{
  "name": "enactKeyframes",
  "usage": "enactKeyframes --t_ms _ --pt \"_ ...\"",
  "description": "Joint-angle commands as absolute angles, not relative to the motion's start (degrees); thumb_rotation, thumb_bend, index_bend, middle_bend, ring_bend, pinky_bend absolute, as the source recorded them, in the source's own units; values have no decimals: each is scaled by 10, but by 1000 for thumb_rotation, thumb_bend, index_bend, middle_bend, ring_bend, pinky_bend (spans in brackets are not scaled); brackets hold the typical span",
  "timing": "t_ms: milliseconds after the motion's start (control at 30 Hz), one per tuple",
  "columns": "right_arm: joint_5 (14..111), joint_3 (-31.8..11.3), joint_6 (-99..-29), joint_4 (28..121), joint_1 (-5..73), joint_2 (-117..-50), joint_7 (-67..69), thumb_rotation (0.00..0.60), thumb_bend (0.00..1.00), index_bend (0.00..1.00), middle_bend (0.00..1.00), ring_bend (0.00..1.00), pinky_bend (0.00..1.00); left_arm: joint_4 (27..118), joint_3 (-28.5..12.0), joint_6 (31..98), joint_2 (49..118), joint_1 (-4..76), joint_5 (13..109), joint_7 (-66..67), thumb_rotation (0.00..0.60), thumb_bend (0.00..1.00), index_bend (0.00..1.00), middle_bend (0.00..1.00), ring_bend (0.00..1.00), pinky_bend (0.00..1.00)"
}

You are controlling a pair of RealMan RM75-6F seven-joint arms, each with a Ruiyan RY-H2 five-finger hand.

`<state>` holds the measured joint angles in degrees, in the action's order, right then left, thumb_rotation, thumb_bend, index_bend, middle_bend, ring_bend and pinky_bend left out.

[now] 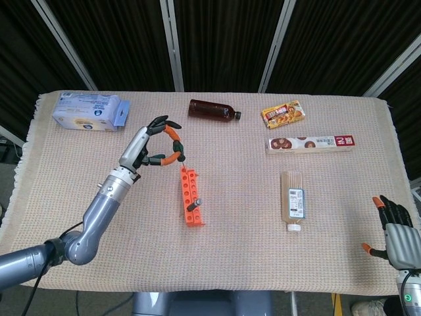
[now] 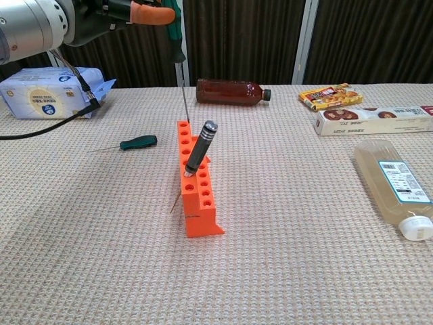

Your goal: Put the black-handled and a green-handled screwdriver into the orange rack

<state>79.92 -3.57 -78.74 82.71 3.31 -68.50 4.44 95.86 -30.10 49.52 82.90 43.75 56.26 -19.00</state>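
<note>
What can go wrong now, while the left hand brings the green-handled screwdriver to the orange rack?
The left hand holds the green-handled screwdriver only near its top, so the long shaft may swing and miss a hole. The black-handled screwdriver leans in the orange rack; a bump could tip it.

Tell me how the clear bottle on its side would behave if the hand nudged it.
The clear bottle looks flat-sided and lies on a broad face, so it would probably slide rather than roll. It seems full of pale liquid, so likely heavy. The woven cloth should add drag.
</note>
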Motion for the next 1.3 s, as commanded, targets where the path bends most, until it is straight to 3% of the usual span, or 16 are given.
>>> enactKeyframes --t_ms 33,1300 --pt "799 -36 -787 826 33 -685 46 600 3 0 0 0 0 955 -296 494 833 442 561 -189 600 534 691 248 41 0" --pt "795 -36 -781 821 33 -686 49 600 3 0 0 0 0 952 -275 495 823 464 546 -200 600 532 690 248 42 0"
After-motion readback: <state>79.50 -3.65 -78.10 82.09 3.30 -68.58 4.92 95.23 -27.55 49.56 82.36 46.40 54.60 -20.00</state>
